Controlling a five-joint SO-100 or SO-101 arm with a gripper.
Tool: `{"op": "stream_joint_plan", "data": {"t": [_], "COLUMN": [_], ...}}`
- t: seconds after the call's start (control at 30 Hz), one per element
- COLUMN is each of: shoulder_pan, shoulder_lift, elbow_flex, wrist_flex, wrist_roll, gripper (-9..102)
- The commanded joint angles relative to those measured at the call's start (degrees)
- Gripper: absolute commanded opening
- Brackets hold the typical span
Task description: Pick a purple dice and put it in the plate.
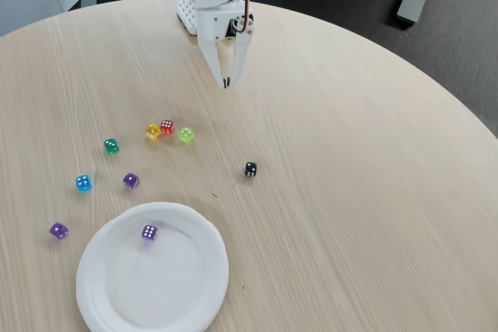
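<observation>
Resting in one plate (194, 301), one purple dice (149, 232), eight dice outside

The pale purple dice (149, 232), translucent with white pips, lies inside the plate (179, 301), a large round white paper one with a raised rim, near its upper-left edge in the fixed view.

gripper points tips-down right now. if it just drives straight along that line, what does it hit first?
Likely bare table: the gripper looks shut, tips down, nothing under it. The red, yellow and green dice sit nearer the camera; depth is unclear.
</observation>
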Motion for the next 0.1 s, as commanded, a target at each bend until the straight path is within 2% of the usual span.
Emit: {"op": "stream_joint_plan", "data": {"t": [0.0,0.07], "shoulder_pan": [0.09,0.09], "shoulder_lift": [0.26,0.26], "elbow_flex": [-0.26,-0.26], "wrist_flex": [0.09,0.09], "wrist_roll": [0.35,0.35], "gripper": [1,1]}}
